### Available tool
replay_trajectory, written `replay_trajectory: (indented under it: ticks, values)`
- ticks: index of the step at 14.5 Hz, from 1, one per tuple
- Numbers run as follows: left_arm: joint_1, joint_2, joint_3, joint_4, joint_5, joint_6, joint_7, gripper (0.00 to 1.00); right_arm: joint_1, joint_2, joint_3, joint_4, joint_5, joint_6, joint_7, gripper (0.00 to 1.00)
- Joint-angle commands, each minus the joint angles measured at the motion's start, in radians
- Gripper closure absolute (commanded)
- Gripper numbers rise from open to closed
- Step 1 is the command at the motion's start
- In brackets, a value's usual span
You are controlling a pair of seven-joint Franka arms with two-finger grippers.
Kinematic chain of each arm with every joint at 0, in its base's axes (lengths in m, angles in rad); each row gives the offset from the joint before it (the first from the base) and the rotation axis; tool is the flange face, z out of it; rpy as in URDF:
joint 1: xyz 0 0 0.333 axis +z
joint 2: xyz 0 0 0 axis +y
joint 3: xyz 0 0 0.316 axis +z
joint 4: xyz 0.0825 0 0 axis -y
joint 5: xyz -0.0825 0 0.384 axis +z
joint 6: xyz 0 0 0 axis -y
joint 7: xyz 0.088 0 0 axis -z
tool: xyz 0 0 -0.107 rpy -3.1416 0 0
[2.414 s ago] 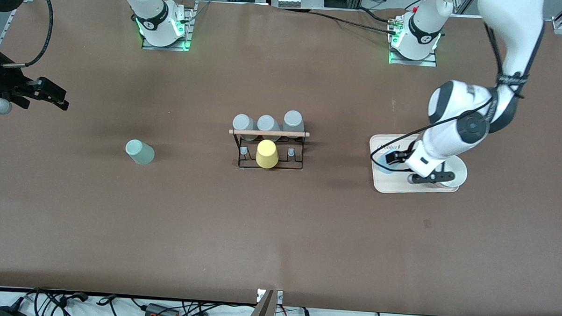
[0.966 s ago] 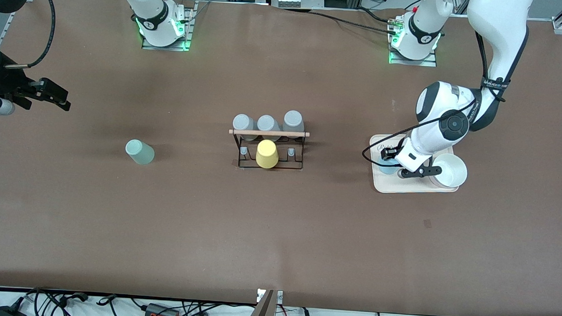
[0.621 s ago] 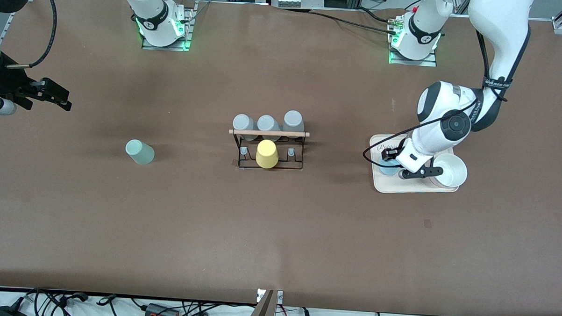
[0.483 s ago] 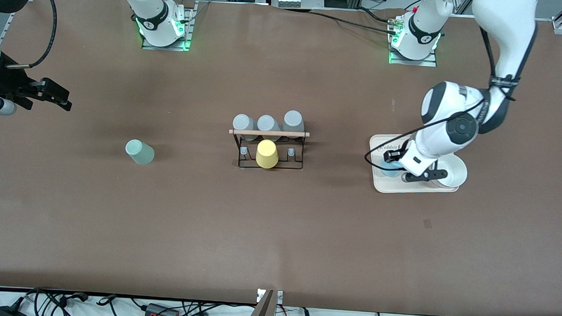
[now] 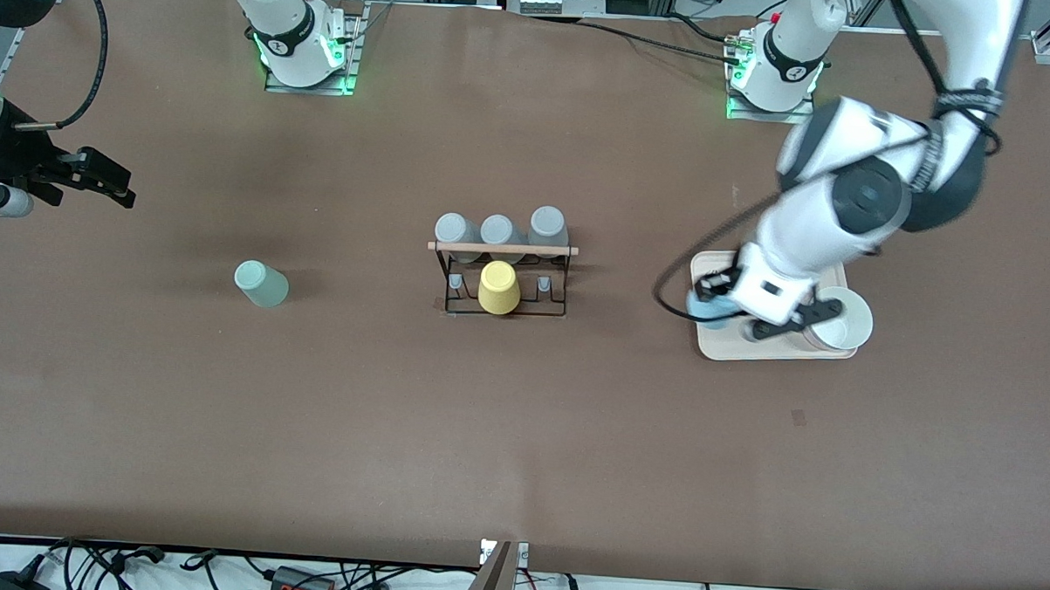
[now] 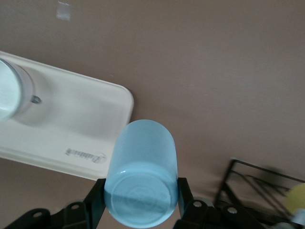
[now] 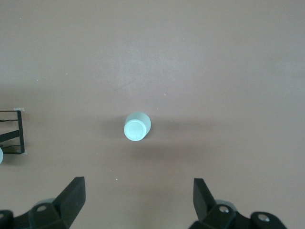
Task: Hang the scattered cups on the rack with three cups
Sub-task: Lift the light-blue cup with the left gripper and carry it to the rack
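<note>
My left gripper (image 5: 723, 312) is shut on the light blue cup (image 6: 141, 179), held upside down in the air over the beige tray's edge nearest the rack; the cup also shows in the front view (image 5: 706, 307). The pale mint green cup (image 5: 261, 283) stands upside down on the table toward the right arm's end, and shows in the right wrist view (image 7: 137, 127). The black wire rack (image 5: 502, 277) with its wooden dowel stands mid-table. My right gripper (image 5: 101, 180) is open and empty, high over the table's right-arm end.
Three grey cups (image 5: 497, 233) hang on the rack and a yellow cup (image 5: 498, 287) sits on its front pegs. The beige tray (image 5: 733, 344) holds a white mug (image 5: 843, 322). The rack's corner shows in the left wrist view (image 6: 257, 186).
My left gripper has risen from the tray with the light blue cup in it and shifted slightly toward the rack. The right arm has barely moved.
</note>
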Motion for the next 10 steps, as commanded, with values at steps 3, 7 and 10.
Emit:
replay_trajectory:
  ticks: [3, 7, 10]
  values:
    - [-0.159, 0.157, 0.006, 0.224, -0.009, -0.028, -0.266, 0.67, 0.000, 0.004, 0.004, 0.005, -0.011, -0.010, -0.013, 0.00]
    - [-0.253, 0.260, 0.014, 0.347, -0.001, -0.033, -0.386, 0.67, 0.000, 0.007, 0.004, 0.006, -0.011, -0.011, -0.015, 0.00]
    - [-0.296, 0.312, 0.022, 0.419, 0.001, -0.042, -0.434, 0.67, 0.000, 0.007, 0.004, 0.006, -0.011, -0.010, -0.015, 0.00]
